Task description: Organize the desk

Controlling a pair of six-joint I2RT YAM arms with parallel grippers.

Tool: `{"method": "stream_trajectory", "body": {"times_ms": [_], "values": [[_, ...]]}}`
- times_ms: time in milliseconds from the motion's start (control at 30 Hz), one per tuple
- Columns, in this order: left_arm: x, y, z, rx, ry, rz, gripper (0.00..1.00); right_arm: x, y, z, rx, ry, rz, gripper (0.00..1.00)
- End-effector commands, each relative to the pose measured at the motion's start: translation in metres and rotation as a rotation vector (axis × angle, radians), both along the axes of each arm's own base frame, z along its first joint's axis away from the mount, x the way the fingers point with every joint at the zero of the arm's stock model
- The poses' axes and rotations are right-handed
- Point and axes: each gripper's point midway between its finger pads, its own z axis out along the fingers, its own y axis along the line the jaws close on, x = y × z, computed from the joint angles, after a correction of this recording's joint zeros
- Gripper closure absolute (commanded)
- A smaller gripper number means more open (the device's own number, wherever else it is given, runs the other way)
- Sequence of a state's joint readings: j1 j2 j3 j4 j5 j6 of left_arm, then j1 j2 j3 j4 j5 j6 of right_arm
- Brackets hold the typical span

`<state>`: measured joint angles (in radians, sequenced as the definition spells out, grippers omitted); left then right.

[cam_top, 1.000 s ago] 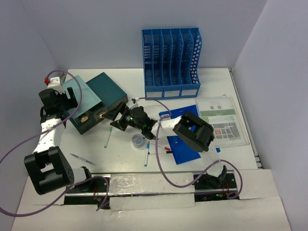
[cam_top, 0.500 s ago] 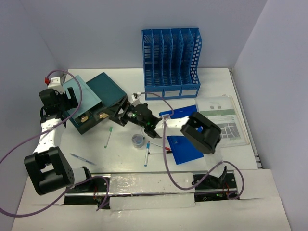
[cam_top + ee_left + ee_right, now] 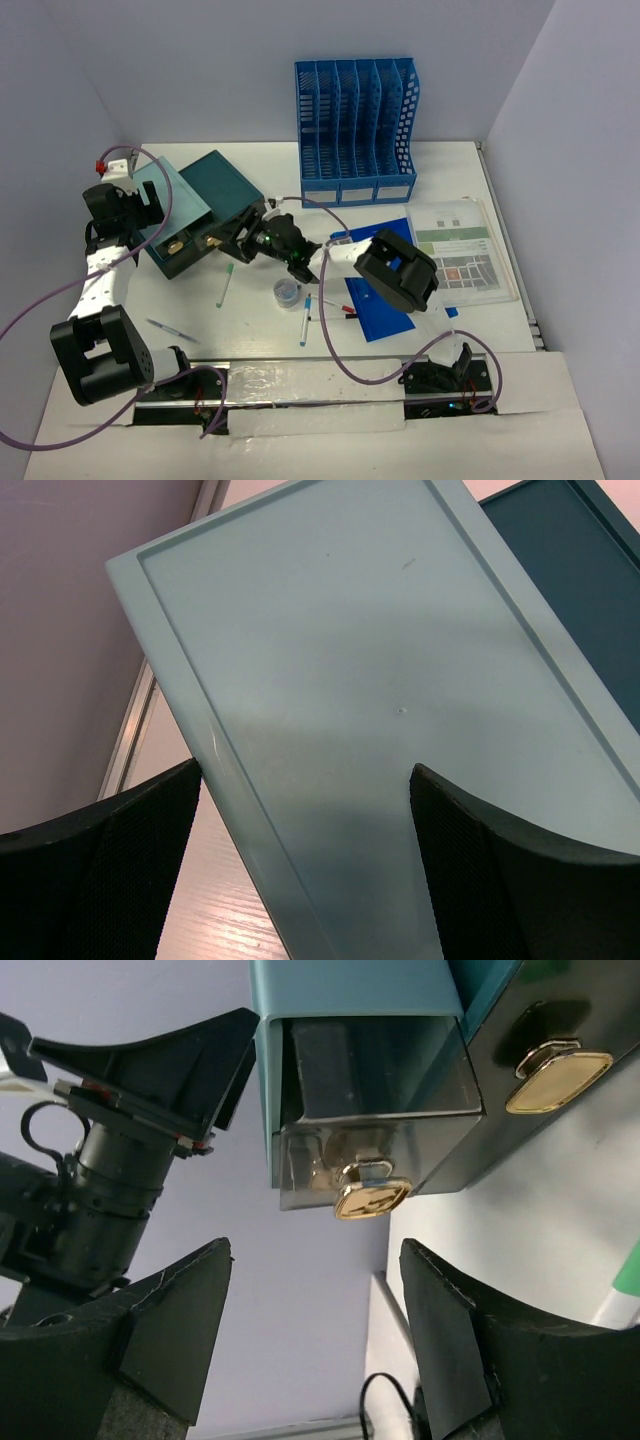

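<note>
White desk, lavender walls; right gripper, fingers apart, faces gold drawer handle. Next, likely: pinch handle. At left, left gripper, fingers apart, above teal box.

On the desk, a slotted file rack stands at 12 o'clock against the back wall. Two drawer boxes sit at 10 o'clock, the left box touching the right box, drawer fronts facing 5 o'clock. A small round pot lies at centre, with one pen at its 9 o'clock, a second pen just at its 5 o'clock and a third pen well apart at 8 o'clock. A booklet lies at the pot's 3 o'clock, and a leaflet lies beyond it by the desk's 3 o'clock edge
</note>
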<state>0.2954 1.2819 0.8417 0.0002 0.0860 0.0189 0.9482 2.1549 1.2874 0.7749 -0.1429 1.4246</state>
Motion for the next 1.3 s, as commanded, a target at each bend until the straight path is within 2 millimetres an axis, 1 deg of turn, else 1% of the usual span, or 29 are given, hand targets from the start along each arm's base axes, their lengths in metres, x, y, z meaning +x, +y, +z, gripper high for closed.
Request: {"method": "stream_trajectory", "body": {"times_ms": [0, 33, 167, 300, 400, 700, 833, 867, 967, 1100, 1167, 1267], "values": [[0.007, -0.006, 0.023, 0.006, -0.053, -0.02, 0.09, 0.01, 0.008, -0.005, 0.044, 0.043, -0.008, 0.25], [0.007, -0.005, 0.023, 0.009, -0.053, -0.019, 0.09, 0.011, 0.009, -0.009, 0.04, 0.052, -0.006, 0.25], [0.007, -0.005, 0.021, 0.011, -0.049, -0.016, 0.09, 0.013, 0.014, -0.007, 0.046, 0.05, -0.002, 0.27], [0.007, -0.005, 0.021, 0.01, -0.049, -0.019, 0.09, 0.018, 0.013, 0.002, 0.052, 0.02, -0.023, 0.3], [0.007, -0.006, 0.02, 0.007, -0.047, -0.02, 0.09, 0.021, 0.014, 0.005, 0.052, 0.002, -0.033, 0.31], [0.006, -0.006, 0.018, 0.009, -0.042, -0.018, 0.09, 0.027, 0.019, -0.003, 0.06, 0.024, -0.041, 0.36], [0.005, -0.006, 0.019, 0.013, -0.044, -0.018, 0.09, 0.031, 0.021, -0.003, 0.069, 0.022, -0.047, 0.42], [0.005, -0.005, 0.019, 0.014, -0.044, -0.015, 0.09, 0.032, 0.021, -0.003, 0.07, 0.023, -0.049, 0.44], [0.003, -0.005, 0.015, 0.014, -0.036, -0.015, 0.09, 0.033, 0.018, 0.002, 0.097, 0.013, -0.055, 0.59], [0.004, -0.004, 0.015, 0.012, -0.036, -0.012, 0.09, 0.032, 0.013, 0.003, 0.106, 0.006, -0.062, 0.75], [0.004, -0.004, 0.013, 0.012, -0.033, -0.012, 0.09, 0.03, 0.01, 0.0, 0.103, 0.009, -0.063, 0.86], [0.004, -0.004, 0.013, 0.01, -0.032, -0.012, 0.09, 0.026, 0.005, -0.002, 0.108, 0.014, -0.058, 0.93]]}}
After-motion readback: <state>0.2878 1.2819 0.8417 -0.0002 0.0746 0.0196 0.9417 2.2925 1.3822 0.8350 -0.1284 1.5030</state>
